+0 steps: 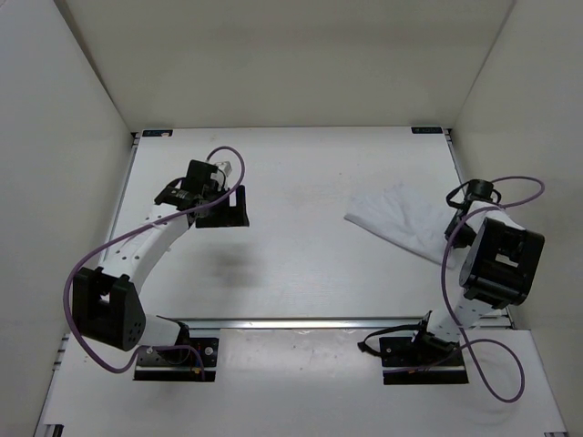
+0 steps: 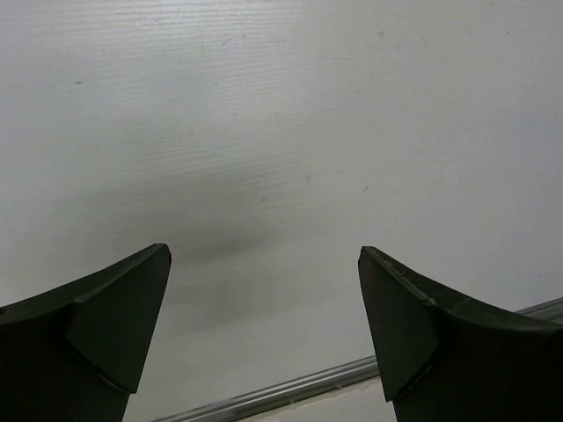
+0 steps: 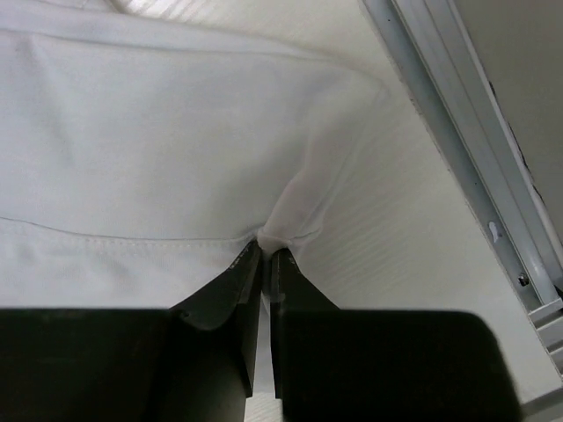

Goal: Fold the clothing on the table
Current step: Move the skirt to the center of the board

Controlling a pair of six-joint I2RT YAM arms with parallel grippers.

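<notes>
Your right pincer (image 3: pixel 266 251) is closing tight on a small fold at the hemmed edge of the clothing (image 3: pixel 158 149), pinching it right at the tips. As I judge, you are doing the first grasp, and the folding itself is not yet begun. Just beyond the tips the clothing is lying loose and wrinkled on the surface (image 1: pixel 301 273), spreading ahead and to the pincer's left. The next move is asking for a gentle lift and a pull across the cloth, taking care that the thin fabric is not slipping out. To the pincer's right an aluminium rail (image 3: pixel 457 132) is running close by, so the room on that side is small. Far off, your left pincer (image 2: pixel 264 255) is hanging wide open over the surface, holding nothing, well apart from the clothing.
</notes>
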